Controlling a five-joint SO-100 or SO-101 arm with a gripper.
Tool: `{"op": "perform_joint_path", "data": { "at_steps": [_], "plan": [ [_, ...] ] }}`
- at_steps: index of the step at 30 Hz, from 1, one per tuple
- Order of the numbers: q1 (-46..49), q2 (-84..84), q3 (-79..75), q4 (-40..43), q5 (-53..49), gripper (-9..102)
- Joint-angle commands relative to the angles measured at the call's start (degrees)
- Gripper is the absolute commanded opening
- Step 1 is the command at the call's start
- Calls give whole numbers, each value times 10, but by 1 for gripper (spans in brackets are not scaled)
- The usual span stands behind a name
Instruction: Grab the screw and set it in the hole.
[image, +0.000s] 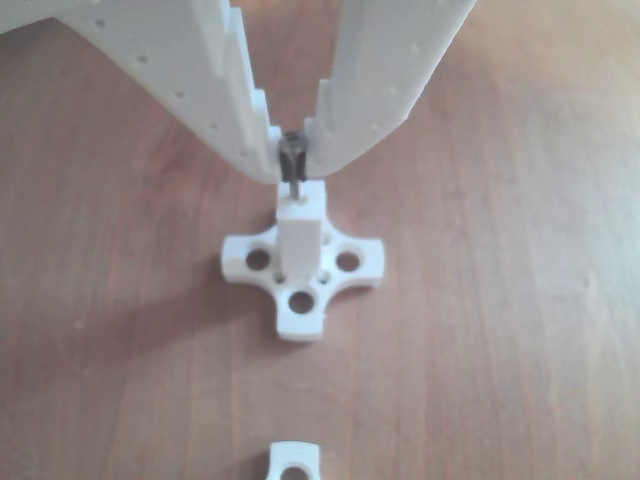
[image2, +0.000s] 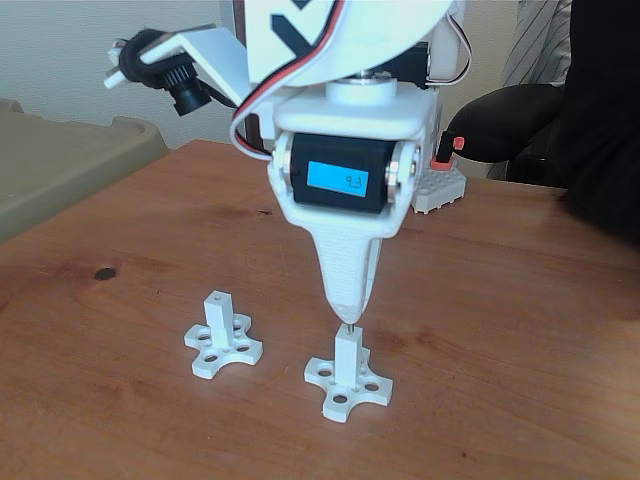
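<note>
Your hand (image: 293, 160) clenches the screw (image: 293, 180) by its head, tip at the post (image: 300, 240) top; release off-axis and it tips out onto the counter (image: 500, 350).

White tool (image: 292, 160), dark grey screw (image: 293, 170), white post (image: 300, 235), reddish-brown wood-grain table (image: 500, 330).

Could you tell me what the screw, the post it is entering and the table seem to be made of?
The screw, held in the gripper, looks like dark grey metal; it is too small to judge its finish. The post with its cross-shaped base appears to be matte white plastic, possibly 3D-printed, given its flat, even colour. The table looks like reddish-brown wood or wood-look laminate, with visible grain streaks and a soft sheen.
</note>
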Motion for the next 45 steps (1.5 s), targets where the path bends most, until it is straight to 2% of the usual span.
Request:
{"op": "perform_joint_path", "data": {
  "at_steps": [1, 30, 45],
  "plan": [
    [4, -1, -25, -17, -7, -4],
    [11, 1, -29, -11, -14, -4],
    [9, 4, -28, 14, -20, 13]
  ]
}}
